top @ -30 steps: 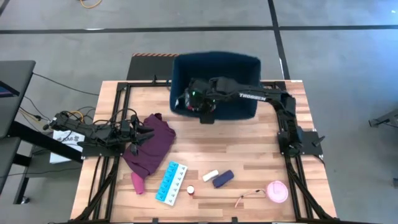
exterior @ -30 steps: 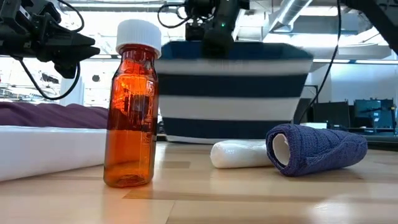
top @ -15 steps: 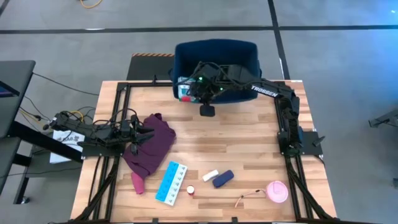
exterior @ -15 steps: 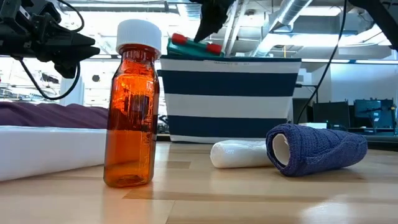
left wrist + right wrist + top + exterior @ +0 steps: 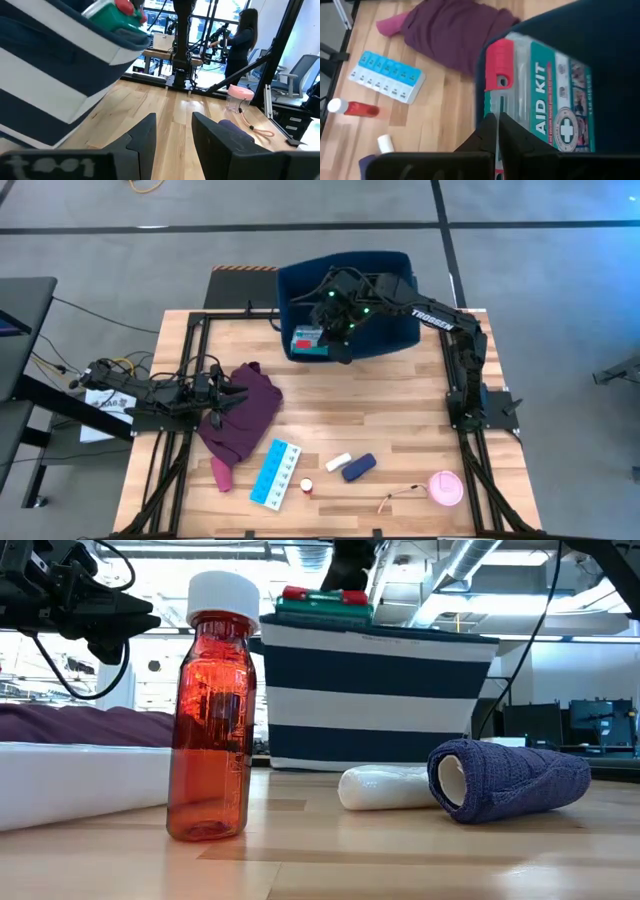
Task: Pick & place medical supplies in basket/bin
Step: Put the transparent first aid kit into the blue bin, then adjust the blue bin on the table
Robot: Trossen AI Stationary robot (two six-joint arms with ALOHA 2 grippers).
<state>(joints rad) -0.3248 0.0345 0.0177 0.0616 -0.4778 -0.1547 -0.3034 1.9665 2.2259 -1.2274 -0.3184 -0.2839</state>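
Observation:
The teal-white-red box (image 5: 307, 340) (image 5: 545, 95) marked AID KIT lies flat on the near-left rim of the dark-blue striped bin (image 5: 390, 330) (image 5: 370, 690). My right gripper (image 5: 338, 348) (image 5: 496, 125) is shut at the box's edge. My left gripper (image 5: 220, 405) (image 5: 172, 135) is open and hovers over the maroon cloth (image 5: 245, 415). Near the table's front lie the light-blue pill organizer (image 5: 275, 473), the small white piece (image 5: 338, 463), the dark-blue oblong (image 5: 358, 467) and the pink disc (image 5: 446, 487) with its tan cord (image 5: 400, 498). My right gripper pinches the box's pale long edge (image 5: 492, 107), just below the red latch (image 5: 497, 62), between its two fingers. It comes from above, slanting down. The box (image 5: 320, 602) rests level on the bin's top rim.
An orange bottle with a white cap (image 5: 306, 487) (image 5: 212, 710) stands beside the pill organizer. The bin stands at the table's far edge, slightly askew. Bare wood shows in the table's middle (image 5: 350, 410). A person (image 5: 245, 40) stands in the room behind.
The bin was rocked, shifted toward the far edge and back, and now sits turned a little. The box rose out above the bin's rim, was tilted there half a second ago, and now lies level on it. My left arm kept still.

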